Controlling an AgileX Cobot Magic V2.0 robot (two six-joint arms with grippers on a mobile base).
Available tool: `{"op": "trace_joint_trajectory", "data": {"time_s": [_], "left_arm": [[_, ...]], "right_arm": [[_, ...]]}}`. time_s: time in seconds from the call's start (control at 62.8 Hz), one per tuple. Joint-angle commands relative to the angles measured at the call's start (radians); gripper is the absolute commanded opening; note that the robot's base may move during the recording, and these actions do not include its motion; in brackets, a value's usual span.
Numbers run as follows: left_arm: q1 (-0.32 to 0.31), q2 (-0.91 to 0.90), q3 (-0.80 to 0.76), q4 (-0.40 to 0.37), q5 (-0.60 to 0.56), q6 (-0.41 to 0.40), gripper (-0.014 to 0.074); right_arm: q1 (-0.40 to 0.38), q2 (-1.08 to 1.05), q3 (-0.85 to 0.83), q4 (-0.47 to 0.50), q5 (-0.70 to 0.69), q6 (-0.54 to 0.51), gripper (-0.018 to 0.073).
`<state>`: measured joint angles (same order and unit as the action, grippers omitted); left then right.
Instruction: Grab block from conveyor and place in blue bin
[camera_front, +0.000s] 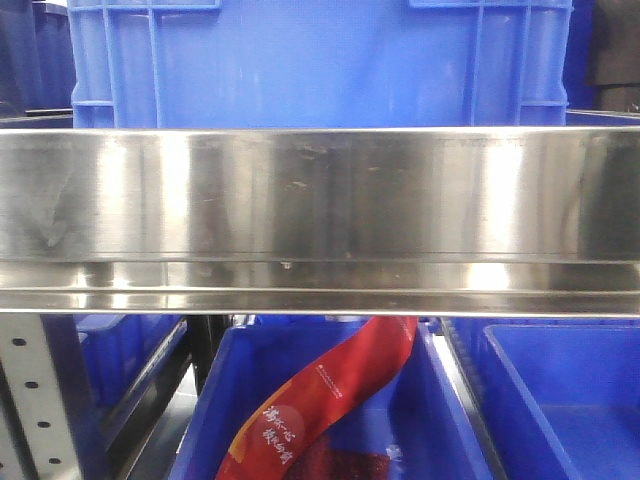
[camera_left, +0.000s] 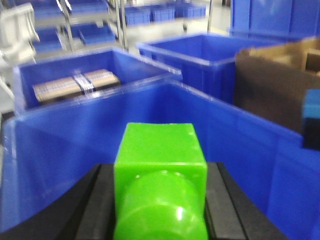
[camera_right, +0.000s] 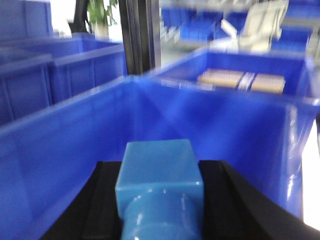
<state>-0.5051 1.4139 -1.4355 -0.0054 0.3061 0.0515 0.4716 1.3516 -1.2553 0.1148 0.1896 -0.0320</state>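
Blocks number two: left end effector grips green block, right end effector grips blue block

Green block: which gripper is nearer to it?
Left. The left gripper is shut on the green block, touching it. The right gripper is shut on a blue block; no green block shows in its view.

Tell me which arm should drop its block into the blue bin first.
Either; neither is clearly ahead. The left gripper holds a green block over a blue bin; the right gripper holds a blue block likewise, inside bin walls.
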Motion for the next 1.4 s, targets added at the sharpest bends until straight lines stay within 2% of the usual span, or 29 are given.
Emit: {"op": "trace_joint_trajectory", "data": {"time_s": [0.0,0.08,0.255,0.335,0.398,0.478,0.59,0.685,0.765,0.972,1.02,1.115,1.195,1.259,1.306,1.386], "left_arm": [[-0.006,0.037,-0.053,-0.011,0.052,-0.002,-0.0111],[-0.006,0.049,-0.065,-0.011,0.064,-0.002,-0.0111],[-0.006,0.051,-0.065,-0.009,0.048,-0.002,-0.0111],[-0.006,0.051,-0.065,-0.009,0.045,-0.002,-0.0108],[-0.006,0.051,-0.065,-0.009,0.049,-0.002,-0.0066],[-0.006,0.051,-0.065,-0.009,0.051,-0.002,0.0038],[-0.006,0.051,-0.065,-0.009,0.054,-0.002,0.0252],[-0.006,0.051,-0.065,-0.011,0.073,-0.002,0.0402],[-0.006,0.051,-0.065,-0.011,0.086,-0.002,0.0466],[-0.006,0.051,-0.065,-0.011,0.09,-0.002,0.0469],[-0.006,0.049,-0.065,-0.011,0.091,-0.002,0.044],[-0.006,0.047,-0.065,-0.011,0.095,-0.002,0.0284],[-0.006,0.047,-0.065,-0.011,0.103,-0.002,0.0099],[-0.006,0.047,-0.065,-0.011,0.103,-0.002,-0.0027],[-0.006,0.047,-0.065,-0.011,0.103,-0.002,-0.0111],[-0.006,0.045,-0.065,-0.011,0.118,-0.002,-0.0111]], "right_arm": [[0.003,0.036,-0.05,0.001,0.048,-0.005,-0.0162],[0.003,0.055,-0.071,0.001,0.089,-0.005,-0.0162],[0.003,0.057,-0.073,0.001,0.088,-0.005,-0.0162],[0.001,0.057,-0.073,0.001,0.088,-0.005,-0.0123],[0.001,0.057,-0.073,0.001,0.093,-0.005,-0.0033],[0.001,0.057,-0.073,0.001,0.096,-0.005,0.0171],[0.001,0.057,-0.073,0.001,0.089,-0.005,0.0414],[0.001,0.057,-0.073,0.001,0.089,-0.005,0.0526],[0.001,0.057,-0.073,0.001,0.089,-0.005,0.0546],[0.001,0.05,-0.073,0.001,0.089,-0.005,0.0538],[0.001,0.045,-0.073,0.001,0.089,-0.005,0.0538],[0.001,0.04,-0.073,0.001,0.092,-0.005,0.051],[0.001,0.039,-0.073,0.001,0.098,-0.005,0.0408],[0.001,0.039,-0.073,0.001,0.109,-0.005,0.0272],[0.001,0.039,-0.073,0.001,0.124,-0.005,0.0116],[-0.003,0.039,-0.073,0.001,0.143,-0.005,-0.0167]]}}
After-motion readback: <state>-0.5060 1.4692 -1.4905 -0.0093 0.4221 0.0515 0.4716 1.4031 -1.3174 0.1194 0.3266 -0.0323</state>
